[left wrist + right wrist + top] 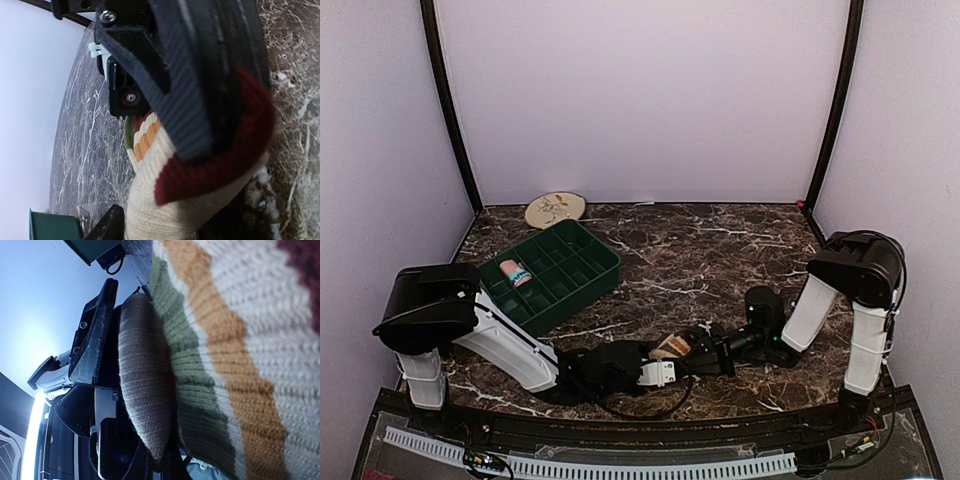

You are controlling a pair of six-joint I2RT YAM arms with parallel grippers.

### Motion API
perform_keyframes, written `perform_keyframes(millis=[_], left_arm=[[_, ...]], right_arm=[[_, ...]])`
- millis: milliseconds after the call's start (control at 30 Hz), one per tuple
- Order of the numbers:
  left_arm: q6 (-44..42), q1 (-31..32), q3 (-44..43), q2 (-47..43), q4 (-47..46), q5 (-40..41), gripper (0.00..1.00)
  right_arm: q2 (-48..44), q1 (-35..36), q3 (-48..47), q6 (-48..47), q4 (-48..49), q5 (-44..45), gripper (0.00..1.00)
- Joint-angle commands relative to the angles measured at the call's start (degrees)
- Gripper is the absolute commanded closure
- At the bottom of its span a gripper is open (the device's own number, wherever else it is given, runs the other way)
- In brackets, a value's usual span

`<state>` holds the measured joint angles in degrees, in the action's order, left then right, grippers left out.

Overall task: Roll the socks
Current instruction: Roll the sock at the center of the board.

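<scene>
Step in hand: rolling the second sock. The pink sock (515,272) sits as a compact bundle in one compartment of the green tray (605,262), so that half of the task looks complete. The striped sock (670,346) is at the near centre of the tabletop (720,240), caught between the two arms where they meet.

Gripper state:
- The left gripper (665,362) stands about half open with the sock filling the gap. Its ribbed finger (190,105) presses over the dark red toe, which curls around the finger's edge.
- The right gripper (706,350) is closed to a narrow pinch. The knit fills its wrist view so closely that the contact point is hidden, but it appears to hold the striped end.

Next move, as a judgement: one gripper must anchor the fabric while the other turns it over on itself. The roll must be kept tight, or the soft knit will spring loose on release.

Surroundings: the tabletop is dark brown marble-pattern with pale veins. A pale round disc (556,209) lies at the far edge behind the tray. Plain lavender walls (640,100) enclose three sides, with black posts in the corners.
</scene>
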<state>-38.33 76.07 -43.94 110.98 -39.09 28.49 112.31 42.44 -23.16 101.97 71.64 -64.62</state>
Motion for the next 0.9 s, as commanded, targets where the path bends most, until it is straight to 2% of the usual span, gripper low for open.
perform_keyframes(millis=[0,133,167,300,367,467,533,600,667,767,800,867], left_arm=[[0.19,-0.38,0.11,3.05,10.0,-3.13,0.54],[1.02,-0.64,0.13,2.44,12.3,-4.56,0.83],[1.22,-0.65,0.49,2.15,12.51,-4.66,0.87],[1.37,-0.66,1.38,1.25,13.09,-4.9,0.9],[1.21,-0.71,1.54,0.93,13.61,-5.1,1.0],[1.3,-0.81,1.18,0.56,14.94,-5.66,1.0],[1.41,-0.85,0.68,0.35,16.26,-6.09,1.0],[1.33,-0.84,0.01,-0.02,18.08,-6.58,1.0],[1.31,-0.95,-0.74,-0.57,20.19,-7.33,1.0],[1.32,-1.1,-2.27,-1.63,24.2,-9.06,1.0],[1.51,-1.1,-2.98,-1.95,25.76,-9.68,1.0],[2.01,-1.29,-4.61,-2.48,29.04,-11.02,1.0]], right_arm=[[0.42,0.28,1.19,1.33,3.69,-0.15,1.0],[0.87,0.28,1.57,2.1,5.34,-0.14,1.0],[0.95,0.28,1.62,2.25,5.6,-0.13,1.0],[1.28,0.28,1.57,2.51,6.25,-0.07,1.0],[1.33,0.28,1.26,2.44,6.41,-0.28,1.0],[0.93,0.28,0.64,1.09,5.2,-0.68,1.0],[-0.37,0.28,0.14,-3.17,0.3,-1.09,1.0],[-2.66,0.28,-0.73,-11.22,-9.26,-1.27,1.0],[-5.58,0.28,-3.65,-25.35,-28.14,-0.37,1.0],[-7.88,0.24,-14.09,-57.21,-70.79,6.3,0.96],[-7.82,0.01,-15.62,-59.78,-74.22,7.32,0.96],[-8.44,-0.68,-14.86,-59.76,-73.51,8.38,0.95]])
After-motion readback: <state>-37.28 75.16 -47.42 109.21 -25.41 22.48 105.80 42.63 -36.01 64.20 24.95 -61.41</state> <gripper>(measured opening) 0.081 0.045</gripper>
